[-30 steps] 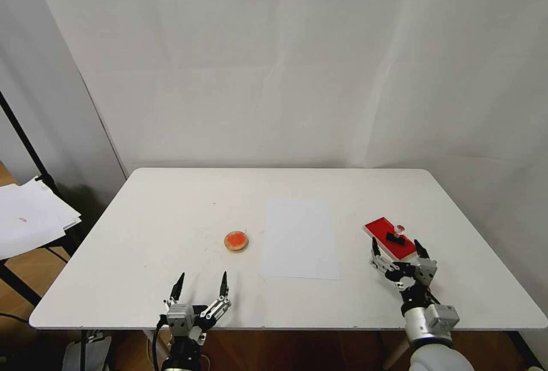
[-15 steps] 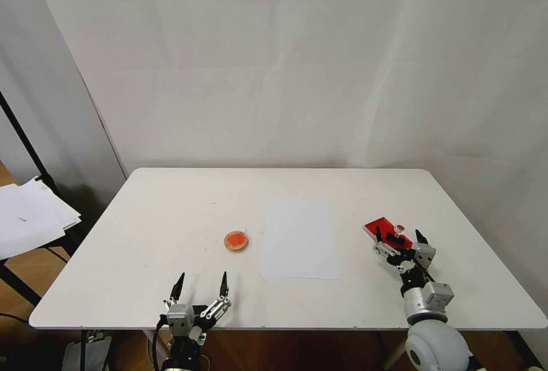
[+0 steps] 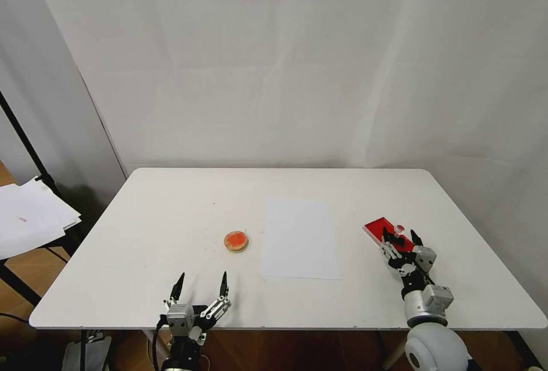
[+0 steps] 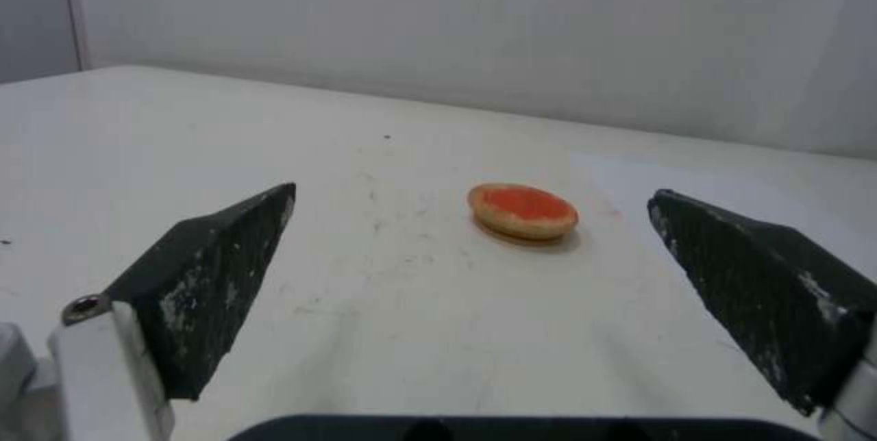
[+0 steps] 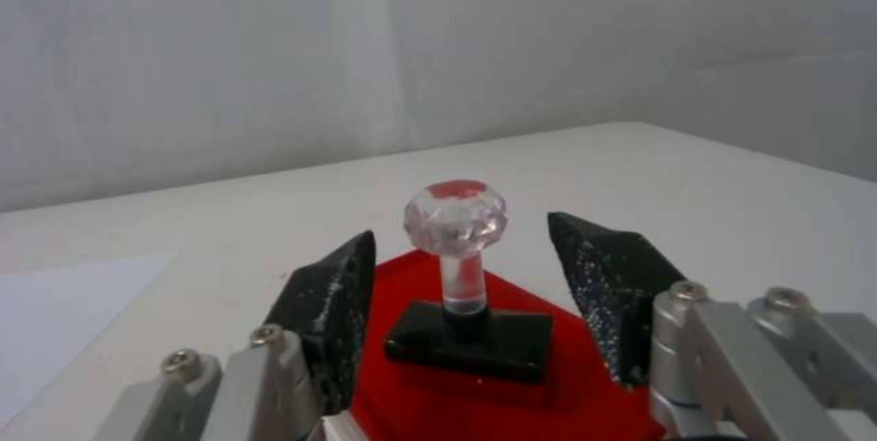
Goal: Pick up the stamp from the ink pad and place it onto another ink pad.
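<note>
Right wrist view: right tool (image 5: 462,270) spread apart, flanking the stamp (image 5: 468,331) upright on the ink pad (image 5: 548,393); head view: left tool (image 3: 200,285) parked apart at desk (image 3: 171,217) edge.

In the head view we see the right gripper (image 3: 399,238) covering the near end of the red ink pad (image 3: 379,227), and the stamp (image 3: 399,236) between its fingers is too small for us to make out any contact. In the right wrist view the pad's (image 5: 512,393) near part runs off the frame at 6 o'clock. At 9 o'clock in the head view, a stack of papers (image 3: 28,217) is cut off by the edge.
</note>
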